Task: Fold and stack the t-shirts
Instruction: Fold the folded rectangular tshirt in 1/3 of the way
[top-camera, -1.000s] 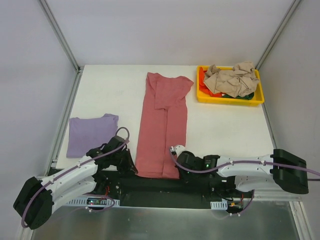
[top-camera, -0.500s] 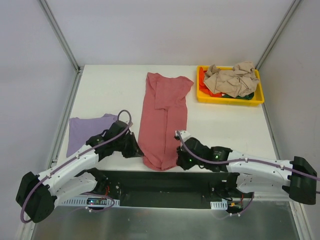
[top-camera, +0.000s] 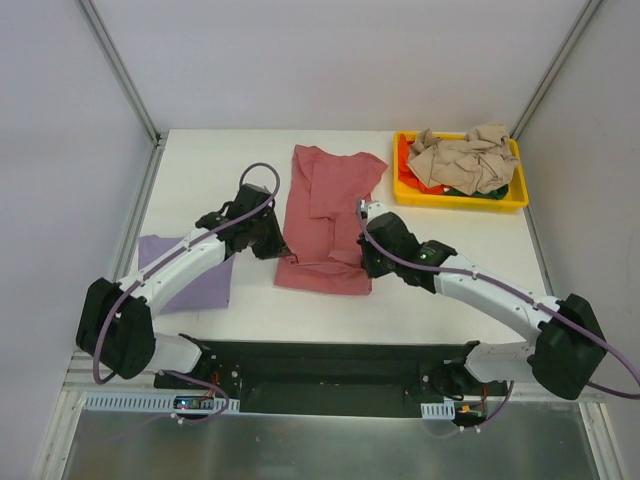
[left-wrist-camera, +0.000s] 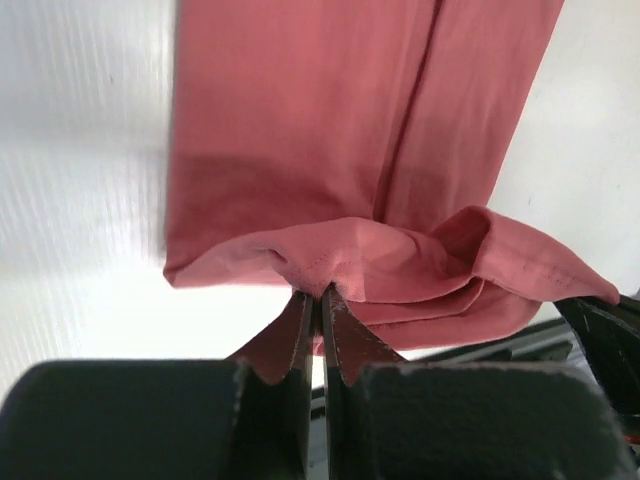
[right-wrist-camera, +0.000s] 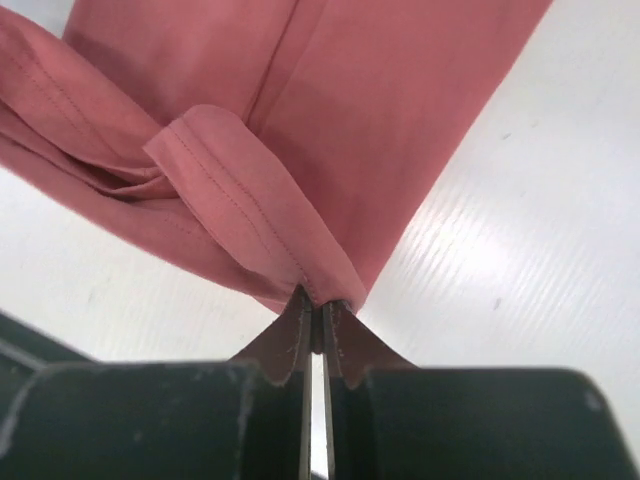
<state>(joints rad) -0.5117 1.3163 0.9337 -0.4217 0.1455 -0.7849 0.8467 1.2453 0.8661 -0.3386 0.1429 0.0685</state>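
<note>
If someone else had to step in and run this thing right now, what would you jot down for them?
Grippers: the left gripper is shut on the left corner of the pink shirt at its near hem; the right gripper is shut on the right corner.
The pink shirt is mid-table, folded into a long strip, with its near end lifted and doubled toward the collar.
Done: the lavender shirt lies folded flat at the left.
The beige shirt, red shirt and green shirt are crumpled in the tray, far right.
Left to do: finish this fold, stack the shirt, then fold the tray's shirts.
</note>
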